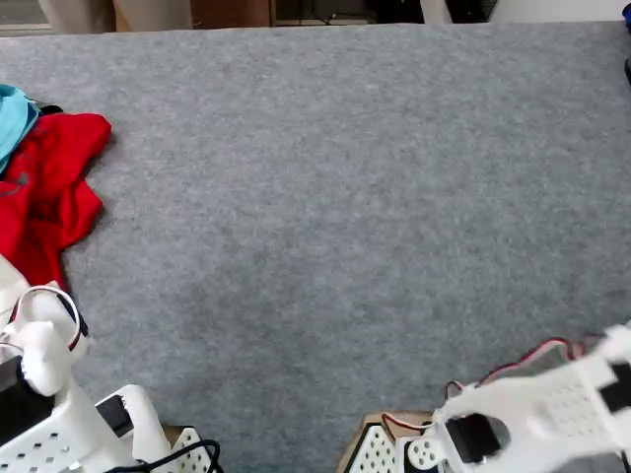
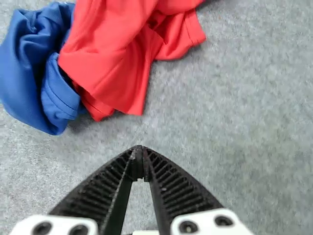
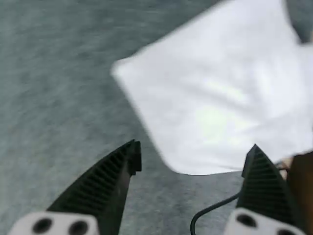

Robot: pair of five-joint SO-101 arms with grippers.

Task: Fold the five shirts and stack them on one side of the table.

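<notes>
A: Shirt count?

B: Three for sure: one red shirt (image 1: 49,187), one blue shirt (image 2: 29,73), one white shirt (image 3: 220,93). There's also one light-blue cloth (image 1: 12,118) at the left edge, on the far side of the red. Can't tell whether it's the blue shirt or another one.

A: Where are they?

B: Red is crumpled at the left edge of the mat (image 1: 345,197), mid-depth. Blue is bunched up, touching the red and partly under it. White lies flat on the mat under the right gripper (image 3: 194,149), one corner pointing out over the grey.

A: Arms?

B: Two. Left arm (image 1: 44,394) is at the near left corner, right arm (image 1: 537,414) at the near right.

A: Grippers?

B: Left gripper (image 2: 138,152) is closed tip to tip, nothing in it, over bare mat just near the red shirt's hem. Right gripper has its jaws spread wide, holding nothing, over the white shirt's near edge.

A: Room to move?

B: Open mat from the red shirt across the middle to the right side. The far edge of the mat runs straight along the back. One cable (image 3: 210,213) lies just beside the white shirt's edge.

A: Any print?

B: One small dark mark (image 1: 15,182) on the red shirt, too small to read.
</notes>
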